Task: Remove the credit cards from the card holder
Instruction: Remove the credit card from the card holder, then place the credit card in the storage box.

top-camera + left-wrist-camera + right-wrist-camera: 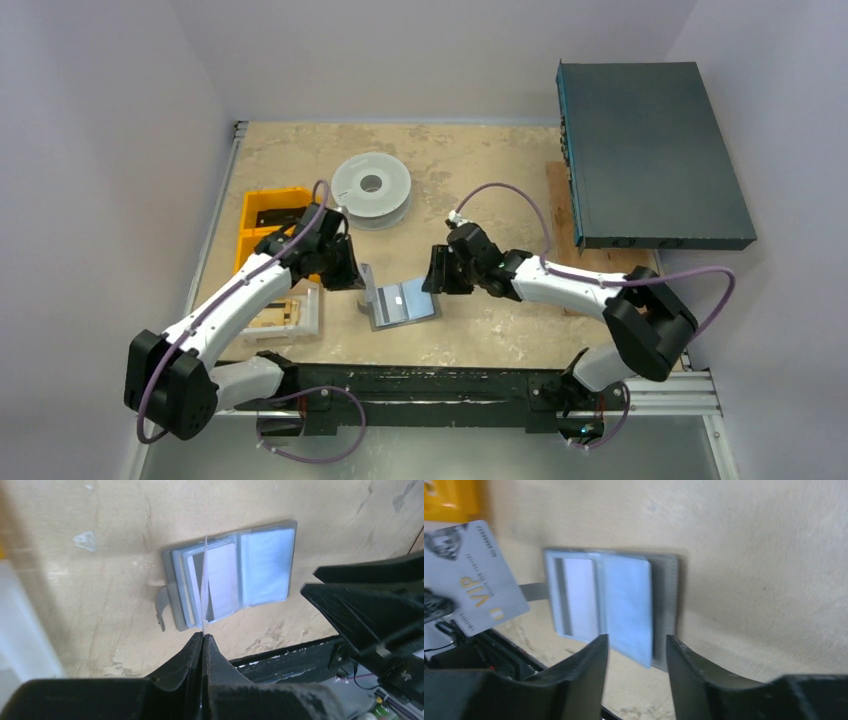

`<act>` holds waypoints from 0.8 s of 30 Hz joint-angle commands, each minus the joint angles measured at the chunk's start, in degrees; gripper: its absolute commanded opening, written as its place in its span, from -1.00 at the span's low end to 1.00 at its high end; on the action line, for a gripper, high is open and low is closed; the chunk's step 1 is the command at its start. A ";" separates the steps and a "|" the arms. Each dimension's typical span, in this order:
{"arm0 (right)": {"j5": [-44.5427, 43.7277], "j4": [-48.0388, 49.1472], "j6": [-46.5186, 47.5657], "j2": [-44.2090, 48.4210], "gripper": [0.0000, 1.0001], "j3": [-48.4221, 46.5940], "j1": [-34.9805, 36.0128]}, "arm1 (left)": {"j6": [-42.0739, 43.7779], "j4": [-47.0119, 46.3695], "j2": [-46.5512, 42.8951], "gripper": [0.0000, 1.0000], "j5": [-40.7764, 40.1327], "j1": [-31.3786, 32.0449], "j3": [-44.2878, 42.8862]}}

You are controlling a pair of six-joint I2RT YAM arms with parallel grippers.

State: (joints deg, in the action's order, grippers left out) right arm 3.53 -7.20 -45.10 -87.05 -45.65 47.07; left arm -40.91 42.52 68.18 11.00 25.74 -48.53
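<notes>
The slate-grey card holder (405,302) lies open on the table between the arms, its clear sleeves up and a strap at its left side. It also shows in the left wrist view (260,565) and in the right wrist view (624,605). My left gripper (352,272) (203,636) is shut on a silver VIP credit card (479,575), held on edge (205,580) just above the holder's left half. My right gripper (437,270) (637,642) is open and empty, hovering over the holder's right edge. Another card (222,580) sits in a sleeve.
A pale grey round spool (371,187) stands behind the holder. Yellow bins (270,225) and a clear tray (285,315) lie at the left. A dark teal box (650,150) sits at the back right. A black rail (430,385) runs along the table's front edge.
</notes>
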 commanded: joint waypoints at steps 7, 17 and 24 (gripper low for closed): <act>-0.78 -3.71 6.11 12.03 0.54 -5.41 -0.22 | -1.54 11.07 -8.25 -1.00 -13.53 -7.77 -8.39; -2.86 -8.52 9.77 15.59 0.71 -4.63 -0.31 | -3.83 11.10 -8.18 -1.00 -13.94 -21.37 -11.71; -3.44 -9.49 11.90 14.74 0.74 -4.33 -0.35 | -7.70 7.73 -4.94 -1.00 -13.69 -29.75 -11.08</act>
State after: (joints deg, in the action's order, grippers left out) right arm 1.80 -16.47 -35.79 -72.75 -49.58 47.07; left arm -45.50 53.43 61.82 -2.24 -0.03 -58.00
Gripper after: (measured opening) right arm 0.864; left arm 0.005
